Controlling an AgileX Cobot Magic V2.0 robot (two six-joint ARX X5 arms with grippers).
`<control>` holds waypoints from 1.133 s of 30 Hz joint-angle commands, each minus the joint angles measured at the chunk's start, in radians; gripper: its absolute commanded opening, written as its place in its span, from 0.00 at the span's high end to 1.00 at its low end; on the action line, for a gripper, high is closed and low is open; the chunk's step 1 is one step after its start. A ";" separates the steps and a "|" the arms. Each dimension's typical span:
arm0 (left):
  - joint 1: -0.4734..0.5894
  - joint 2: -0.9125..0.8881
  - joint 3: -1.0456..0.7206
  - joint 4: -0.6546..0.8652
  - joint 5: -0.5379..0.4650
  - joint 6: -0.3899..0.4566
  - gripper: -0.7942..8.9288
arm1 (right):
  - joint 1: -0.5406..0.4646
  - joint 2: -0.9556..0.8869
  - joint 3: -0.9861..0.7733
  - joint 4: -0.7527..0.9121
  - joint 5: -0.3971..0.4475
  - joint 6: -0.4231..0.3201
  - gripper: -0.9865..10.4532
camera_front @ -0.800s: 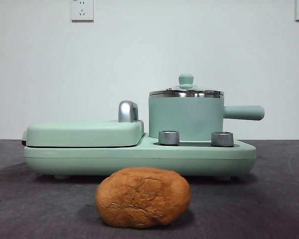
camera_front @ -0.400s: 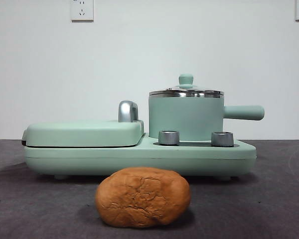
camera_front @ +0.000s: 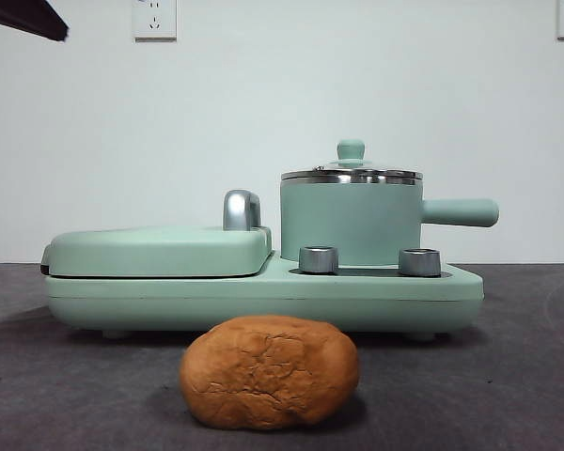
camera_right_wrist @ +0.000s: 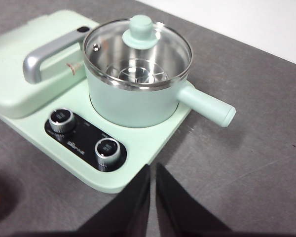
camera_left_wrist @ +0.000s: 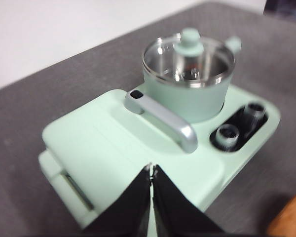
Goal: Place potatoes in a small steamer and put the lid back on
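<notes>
On the dark table in front of the appliance the bread roll [camera_front: 270, 372] lies untouched, the lid [camera_right_wrist: 138, 47] sits on the small steamer [camera_right_wrist: 136, 101], and the left gripper [camera_left_wrist: 151, 170] and right gripper [camera_right_wrist: 152, 169] hover closed and empty, so every step remains.

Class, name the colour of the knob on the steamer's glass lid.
Mint green, matching the pot; the knob shows best in the right wrist view.
</notes>
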 commanded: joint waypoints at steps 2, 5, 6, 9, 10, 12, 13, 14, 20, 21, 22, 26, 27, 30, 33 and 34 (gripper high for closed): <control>-0.056 0.037 0.037 0.010 -0.043 0.225 0.91 | 0.021 0.024 0.021 0.002 0.029 -0.039 0.90; -0.086 0.048 0.039 0.029 -0.043 0.223 0.91 | 0.032 0.028 0.021 0.003 0.036 -0.039 0.90; -0.095 0.048 0.039 0.034 -0.042 0.217 0.91 | 0.032 0.028 0.021 0.003 0.036 -0.039 0.90; -0.121 0.048 0.039 0.042 -0.041 0.178 0.79 | 0.032 0.027 0.021 0.002 0.036 -0.039 0.82; -0.127 0.048 0.039 0.042 -0.042 0.150 0.71 | 0.032 0.027 0.021 0.002 0.036 -0.039 0.77; -0.137 0.048 0.039 0.042 -0.042 0.083 0.58 | 0.032 0.027 0.021 0.002 0.036 -0.039 0.71; -0.140 0.048 0.039 0.042 -0.042 0.067 0.56 | 0.032 0.027 0.021 0.002 0.036 -0.039 0.70; -0.145 0.048 0.039 0.042 -0.042 0.055 0.56 | 0.032 0.027 0.021 0.002 0.036 -0.039 0.70; -0.183 0.064 0.039 0.082 -0.045 0.044 0.57 | 0.032 0.027 0.020 0.003 0.036 -0.037 0.70; -0.193 0.074 0.039 0.106 -0.052 0.030 0.57 | 0.032 0.027 0.021 0.003 0.036 -0.034 0.70; -0.201 0.084 0.039 0.130 -0.060 0.019 0.57 | 0.032 0.027 0.021 0.003 0.036 -0.033 0.70; -0.249 0.153 0.040 0.273 -0.110 -0.040 0.57 | 0.032 0.027 0.021 0.003 0.036 -0.014 0.70; -0.262 0.175 0.040 0.313 -0.123 -0.055 0.58 | 0.032 0.027 0.020 0.003 0.036 -0.010 0.70; -0.296 0.246 0.041 0.433 -0.147 -0.090 0.61 | 0.032 0.027 0.021 0.003 0.036 -0.008 0.70; -0.325 0.323 0.041 0.565 -0.152 -0.123 0.61 | 0.032 0.027 0.021 0.003 0.036 -0.008 0.70; -0.333 0.346 0.041 0.603 -0.152 -0.137 0.61 | 0.032 0.027 0.021 0.003 0.036 -0.008 0.70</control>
